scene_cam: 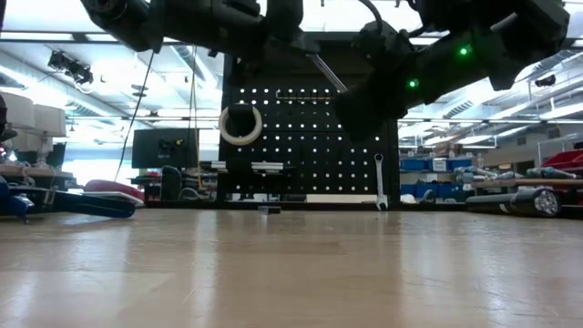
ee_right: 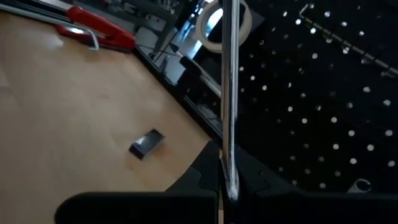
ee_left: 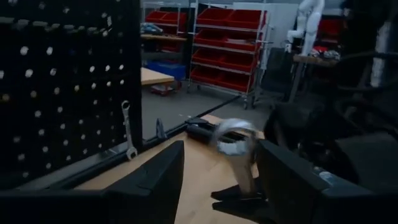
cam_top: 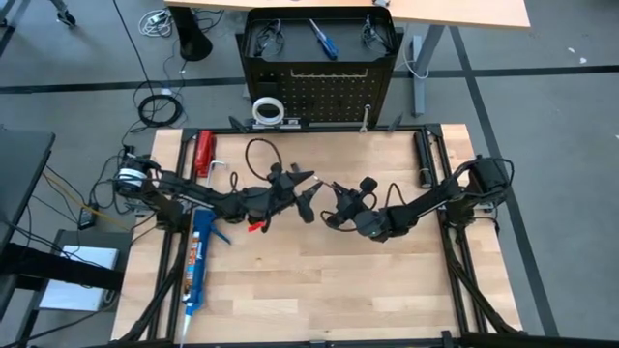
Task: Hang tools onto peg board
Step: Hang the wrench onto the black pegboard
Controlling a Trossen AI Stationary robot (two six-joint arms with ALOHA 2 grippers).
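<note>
Both arms meet above the middle of the surface point(cam_top: 319, 290), just in front of the peg board point(cam_top: 329, 92). The right gripper point(ee_right: 229, 186) has its fingers pressed together on a silver wrench point(ee_right: 231, 93), pinching it low on the shaft so the bar runs out ahead toward the board. The left gripper point(ee_left: 217, 180) hovers with its fingers point(ee_left: 155, 180) spread wide, and the wrench's ring end sits in the gap between them; I can't tell whether they touch it.

This looks like a handover or a regrip, and the job is only partly done. One wrench point(scene_cam: 379, 187) already hangs low on the board's right side, and the white tape roll point(scene_cam: 240, 124) hangs upper left. To do this step well, the spread fingers should close squarely on the shaft before the other pair lets go, leaving the ring end free to slip over a peg. A skewed grip would let the bar pivot and miss.

The overhead view shows the arms' layout, plus the blue caulking gun point(cam_top: 198, 256) near left and the red-handled tool point(cam_top: 203, 153) far left. The right wrist view shows the pinch itself, and a small dark block point(ee_right: 147, 144) lying on the wood. The low view alone gives the hanging heights on the board.
</note>
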